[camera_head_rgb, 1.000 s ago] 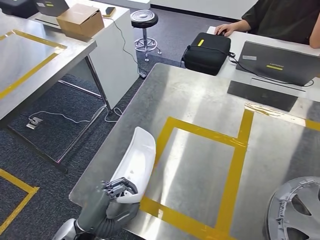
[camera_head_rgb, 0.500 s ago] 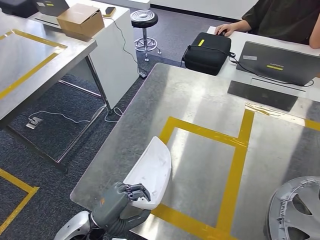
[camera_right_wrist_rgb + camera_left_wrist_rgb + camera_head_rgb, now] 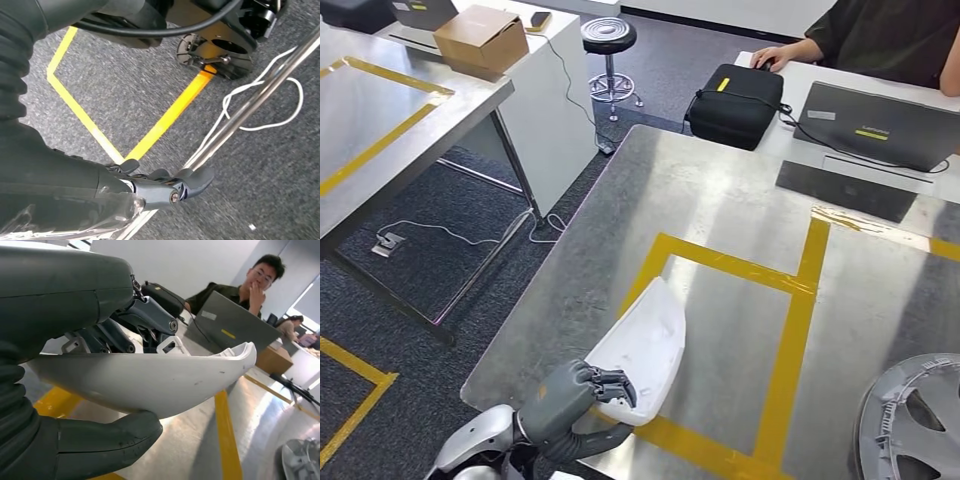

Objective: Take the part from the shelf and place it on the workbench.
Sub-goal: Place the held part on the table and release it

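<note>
The left hand [image 3: 573,395] holds the white part [image 3: 646,345] by its near end, dark fingers [image 3: 151,320] on top and thumb underneath. The part (curved like a shell) reaches past the fingers over the shiny counter [image 3: 712,210], crossing the yellow tape [image 3: 788,340]. The right hand [image 3: 166,187] hangs over the floor, its fingers straight and holding nothing.

1. You are looking at an indoor test lab or workshop set up in an office-type room.
2. Metal workbench [image 3: 712,200]: brushed steel top marked with yellow tape [image 3: 788,345] outlining work zones.
3. Second steel table [image 3: 388,130], likewise taped; a cardboard box [image 3: 481,40] beside it.
4. Floor: dark grey carpet [image 3: 471,215] with taped yellow lines and loose white cables [image 3: 456,232].
5. Desk side: open laptop [image 3: 878,125], black carry case [image 3: 733,103], round stool [image 3: 609,40], a seated person [image 3: 893,35].
</note>
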